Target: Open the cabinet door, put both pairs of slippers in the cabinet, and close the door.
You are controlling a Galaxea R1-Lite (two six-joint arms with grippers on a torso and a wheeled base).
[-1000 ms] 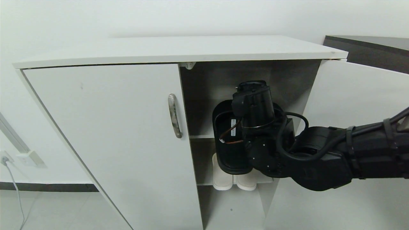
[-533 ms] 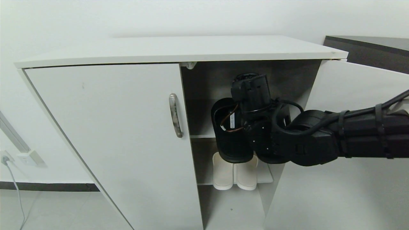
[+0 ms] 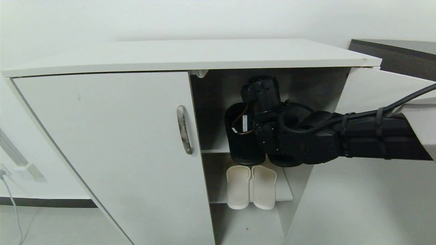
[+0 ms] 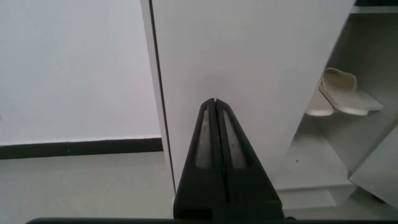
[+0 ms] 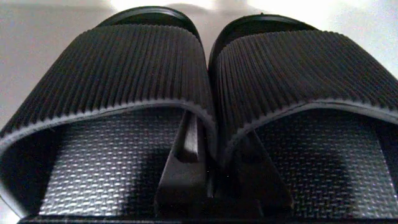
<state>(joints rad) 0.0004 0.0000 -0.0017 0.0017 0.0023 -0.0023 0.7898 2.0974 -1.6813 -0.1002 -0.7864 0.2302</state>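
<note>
Two black slippers [image 5: 143,74], adjoining sides clamped in right pincer [image 5: 214,148]

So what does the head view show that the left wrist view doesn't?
Head view: the black ribbed rubber slippers held by the right arm at the upper shelf, and the metal door handle. Left wrist view: the left gripper, shut, facing the closed white door. Shared: that door and the cream slippers on the lower shelf.
</note>
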